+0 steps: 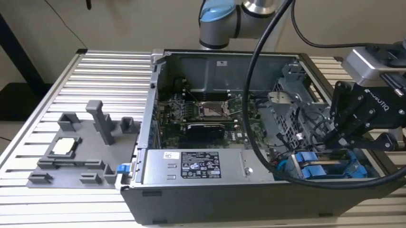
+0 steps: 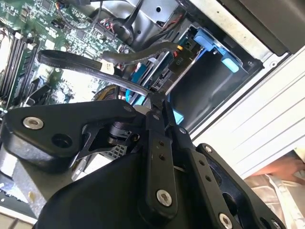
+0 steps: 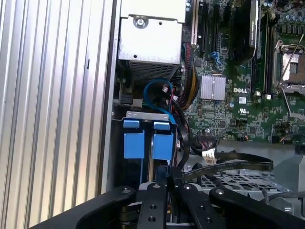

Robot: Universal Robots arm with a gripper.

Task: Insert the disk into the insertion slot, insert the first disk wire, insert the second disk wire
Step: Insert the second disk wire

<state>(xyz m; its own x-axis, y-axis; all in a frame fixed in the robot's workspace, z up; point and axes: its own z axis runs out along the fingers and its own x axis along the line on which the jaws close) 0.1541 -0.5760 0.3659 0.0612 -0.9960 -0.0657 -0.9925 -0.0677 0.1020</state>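
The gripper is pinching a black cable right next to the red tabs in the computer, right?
Nearly. The tabs are blue, not red, as the first wrist view shows. The gripper is shut on the black cable right beside them, inside the computer.

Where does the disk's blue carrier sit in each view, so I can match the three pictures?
Exterior view: the blue carrier sits low in the case, toward the exterior view's right, just below the pincer.
First wrist view: its two blue tabs stand beside the case wall, beyond the pincer pinching a flat black cable.
Second wrist view: its blue edge lies against the case rim.
Shared landmark: the green motherboard.
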